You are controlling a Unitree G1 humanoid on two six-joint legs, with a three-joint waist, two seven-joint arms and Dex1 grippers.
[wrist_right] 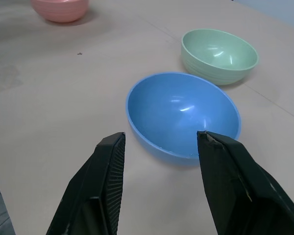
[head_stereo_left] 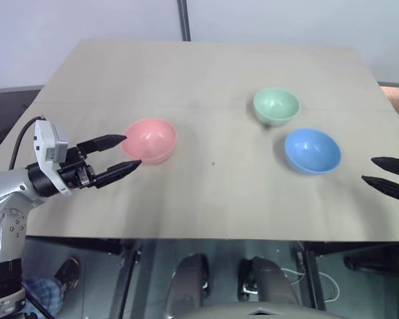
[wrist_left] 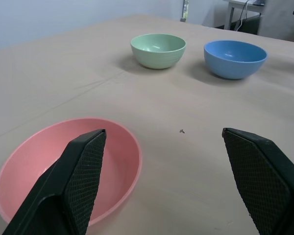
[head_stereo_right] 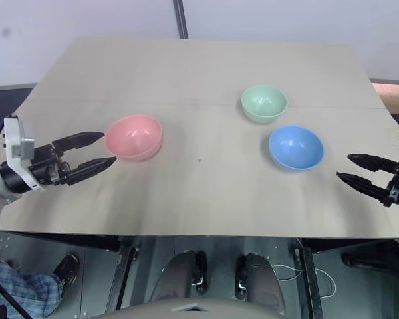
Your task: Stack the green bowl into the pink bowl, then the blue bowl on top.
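Nearest the camera, at the table's near-left part, the left gripper (head_stereo_left: 128, 151) was held level above the tabletop, its two black fingers (head_stereo_left: 105, 141) spread wide apart and holding nothing. Its fingertips pointed toward the pink bowl (head_stereo_left: 149, 139), which stood upright on the table (head_stereo_left: 206, 73) just beyond them; in the left wrist view one finger (wrist_left: 68, 183) overlapped the bowl's rim, though contact could not be confirmed. At the near-right edge, the right gripper (head_stereo_right: 344, 167) likewise hovered with its fingers (head_stereo_right: 369, 159) parted and empty, aimed at the blue bowl (head_stereo_right: 296, 147) and stopping short of it. In the right wrist view the blue bowl (wrist_right: 183, 115) lay directly ahead between the two finger pads (wrist_right: 108, 191), apart from both. The green bowl (head_stereo_left: 276, 106) stood upright just beyond the blue bowl, near it but not touching, on the right half of the table. The pink bowl sat well apart from the other two, on the left half. All three bowls were empty and none was stacked in another. A small dark speck (head_stereo_left: 213, 162) marked the pale wooden tabletop between the pink and blue bowls. Below the table's near-left edge, a person's shoe (head_stereo_left: 66, 272) and a checked trouser leg (head_stereo_left: 40, 292) were visible on the floor.
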